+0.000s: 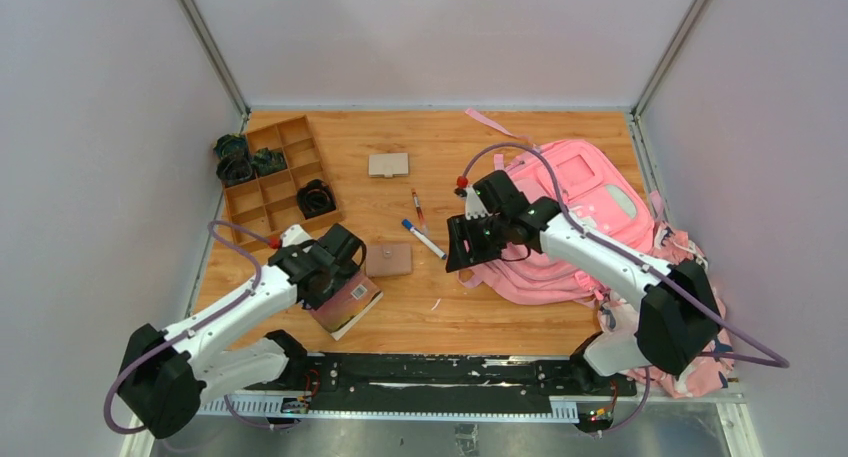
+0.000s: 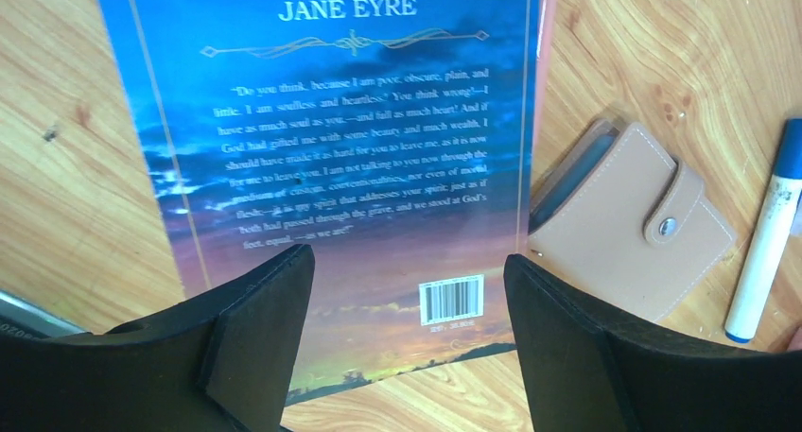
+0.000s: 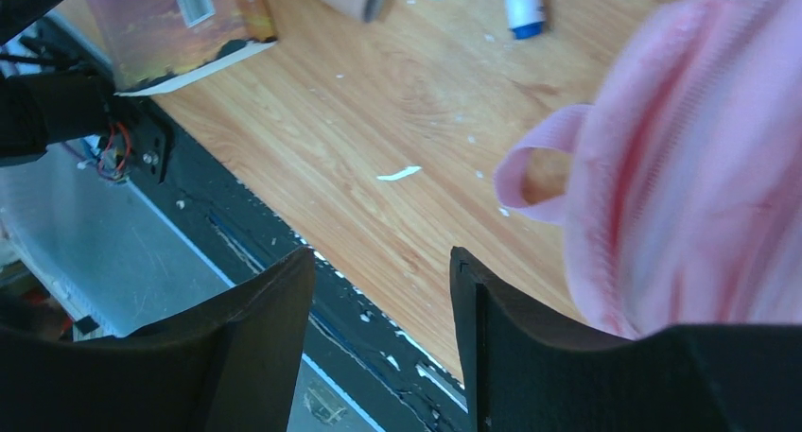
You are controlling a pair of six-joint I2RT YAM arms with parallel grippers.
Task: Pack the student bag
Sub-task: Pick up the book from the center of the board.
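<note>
While the left fingers (image 2: 270, 328) hang open above the Jane Eyre book (image 2: 350, 120) on the tabletop (image 2: 66, 167), the right fingers (image 3: 255, 337) stand open beside the student bag (image 3: 700, 148).

White arm links (image 1: 235, 312), black joints (image 1: 160, 387), purple cables (image 1: 235, 239), black fingers (image 2: 255, 347).

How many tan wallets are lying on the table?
2. One tan wallet lies right beside the Jane Eyre book; the other lies farther back, beyond the red pen. More could be hidden inside the pink backpack.
</note>
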